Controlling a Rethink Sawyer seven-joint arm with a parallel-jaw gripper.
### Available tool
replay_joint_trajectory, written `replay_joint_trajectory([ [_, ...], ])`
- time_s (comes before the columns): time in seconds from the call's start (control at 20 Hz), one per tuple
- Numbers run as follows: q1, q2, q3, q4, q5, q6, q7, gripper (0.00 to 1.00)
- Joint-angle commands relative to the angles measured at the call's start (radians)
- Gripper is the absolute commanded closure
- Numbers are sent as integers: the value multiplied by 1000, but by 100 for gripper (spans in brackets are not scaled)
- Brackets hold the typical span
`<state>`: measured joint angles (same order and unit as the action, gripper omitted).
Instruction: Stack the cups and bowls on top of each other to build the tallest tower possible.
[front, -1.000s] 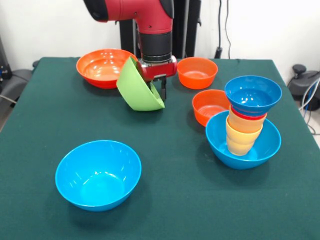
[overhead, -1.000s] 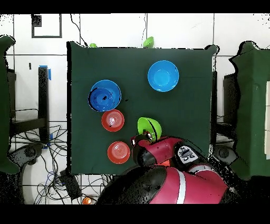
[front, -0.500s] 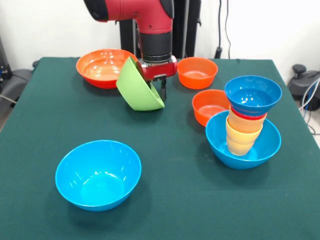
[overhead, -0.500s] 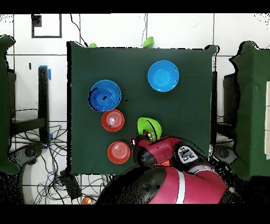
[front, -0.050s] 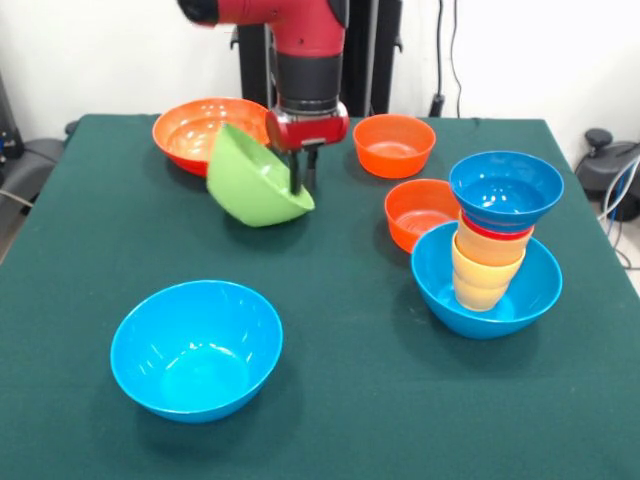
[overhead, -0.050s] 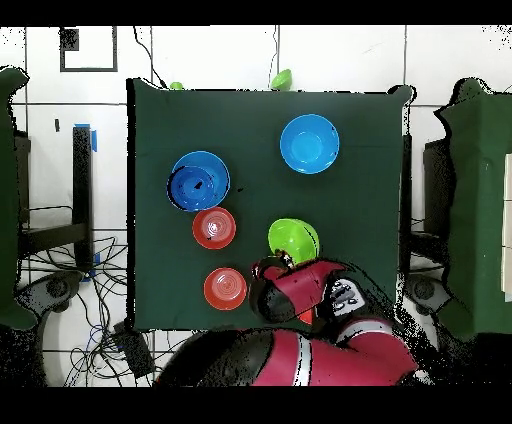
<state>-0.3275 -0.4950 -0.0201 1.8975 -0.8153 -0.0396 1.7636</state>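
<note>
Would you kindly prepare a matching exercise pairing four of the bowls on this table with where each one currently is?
Column one:
1. green bowl
2. small dark blue bowl
3. large orange bowl
4. empty light blue bowl

Column two:
A. top of the tower
B. alone at the table's near side in the front view
C. tilted, held by the end effector
D. far corner, behind the green bowl

Pairs: 1-C, 2-A, 3-D, 4-B

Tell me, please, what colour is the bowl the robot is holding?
Light green: the bowl hangs tilted from the gripper, clearest in the front view.
</note>
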Motion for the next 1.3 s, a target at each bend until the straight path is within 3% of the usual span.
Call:
replay_joint_trajectory([
  [0.05,104,-159,-77,14,6,263,-20,100],
  [0.4,91,-235,-27,19,23,367,-55,100],
  [0.7,120,-276,-15,19,26,439,-49,100],
  [1.0,155,-277,-48,16,-14,439,-7,100],
  [1.2,254,-338,-130,28,-36,465,44,100],
  [1.3,364,-364,-222,23,-74,484,109,100],
])
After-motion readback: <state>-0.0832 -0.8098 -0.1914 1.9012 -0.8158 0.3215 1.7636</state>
